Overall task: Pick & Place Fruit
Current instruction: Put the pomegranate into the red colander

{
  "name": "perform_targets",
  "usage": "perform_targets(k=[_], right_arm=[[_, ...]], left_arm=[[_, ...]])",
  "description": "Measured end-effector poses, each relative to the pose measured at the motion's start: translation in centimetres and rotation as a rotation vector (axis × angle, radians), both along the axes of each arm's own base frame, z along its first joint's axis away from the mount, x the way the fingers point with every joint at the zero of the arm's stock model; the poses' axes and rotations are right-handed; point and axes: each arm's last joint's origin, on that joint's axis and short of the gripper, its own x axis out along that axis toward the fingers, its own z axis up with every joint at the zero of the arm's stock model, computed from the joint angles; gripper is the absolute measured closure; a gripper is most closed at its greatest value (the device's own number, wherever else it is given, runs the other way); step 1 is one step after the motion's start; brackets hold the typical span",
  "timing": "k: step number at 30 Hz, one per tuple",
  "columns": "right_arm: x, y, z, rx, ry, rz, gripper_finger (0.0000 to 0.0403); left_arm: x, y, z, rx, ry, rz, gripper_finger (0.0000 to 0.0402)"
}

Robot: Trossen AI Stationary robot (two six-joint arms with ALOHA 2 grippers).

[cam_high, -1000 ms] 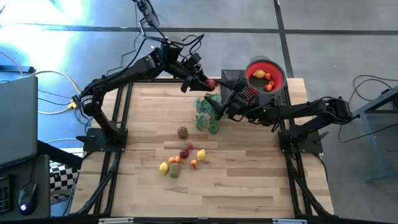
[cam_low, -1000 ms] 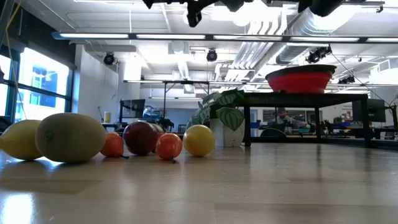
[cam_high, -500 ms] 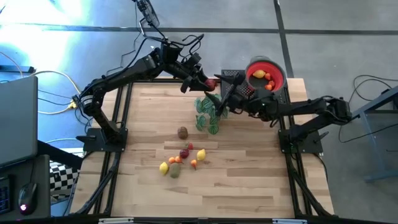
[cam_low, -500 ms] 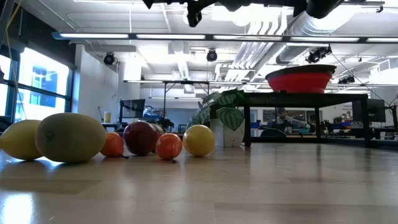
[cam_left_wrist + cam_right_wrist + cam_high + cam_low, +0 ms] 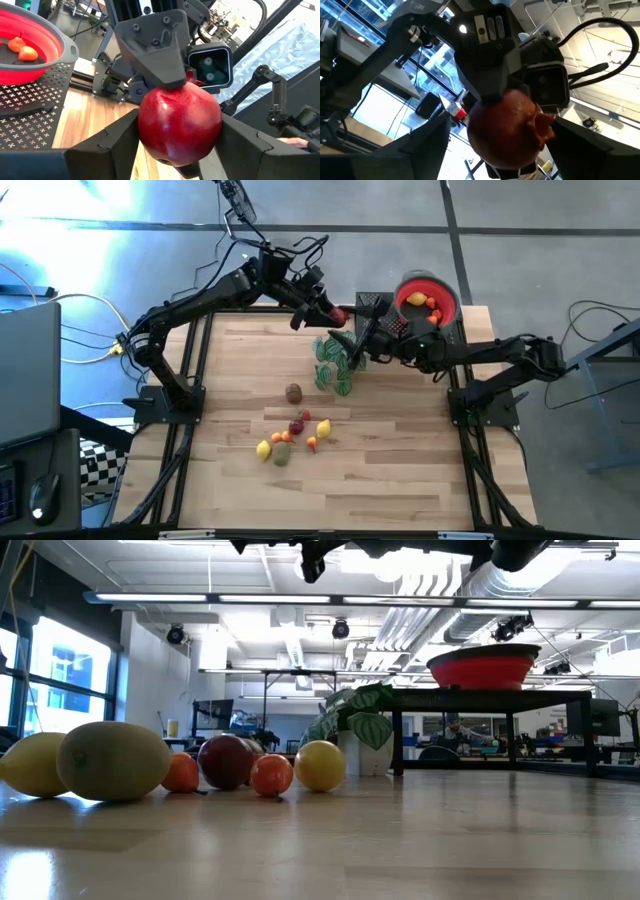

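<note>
Well, here is how it stands from my two arms:

- My left gripper [image 5: 331,311] is clenched on a pomegranate [image 5: 179,122], with both dark fingers [image 5: 107,146] pressed against its sides, high over the far middle of the table [image 5: 400,450].
- My right gripper [image 5: 350,326] meets it there from the right. Its fingers [image 5: 422,142] stand on either side of the same fruit with a sliver of gap, and it is closing, not gripping yet.
- The pomegranate is round, deep red and glossy, with faint speckles and a small ragged crown at one end.
- Just near of the grippers stands the plant sprig [image 5: 335,362], with striped green leaves.
- To the right, a soft-looking red bowl [image 5: 446,294] with a grey rim sits on a black mesh stand [image 5: 30,112] – a perforated plate with cross-shaped holes. Inside it lie a lemon [image 5: 417,300] and orange pieces [image 5: 433,316].
- On the pale planked wood, a brown-green fruit [image 5: 293,392] lies alone, well apart from the bowl.
- Nearer lies a loose cluster of fruit [image 5: 292,438]: smooth yellow lemons, a dark red piece, small orange ones and a dull yellow-green oval [image 5: 112,760].
</note>
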Motion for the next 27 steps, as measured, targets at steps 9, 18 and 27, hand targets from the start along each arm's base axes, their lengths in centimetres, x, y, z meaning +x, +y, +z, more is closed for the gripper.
perform_targets(k=[9,18,27], right_arm=[[-0.01,-0.01,0.02,-0.001,-0.001,0.000,0.0154],[0.00,0.01,-0.03,-0.001,0.003,0.001,0.0177],[0.00,0.03,-0.02,-0.001,0.003,0.002,0.0178]], left_arm=[[-0.01,0.01,-0.01,-0.001,0.001,0.000,0.0178],[-0.09,-0.03,-0.28,0.012,0.020,-0.001,0.0178],[-0.10,-0.03,-0.26,0.012,0.020,-0.001,0.0178]])
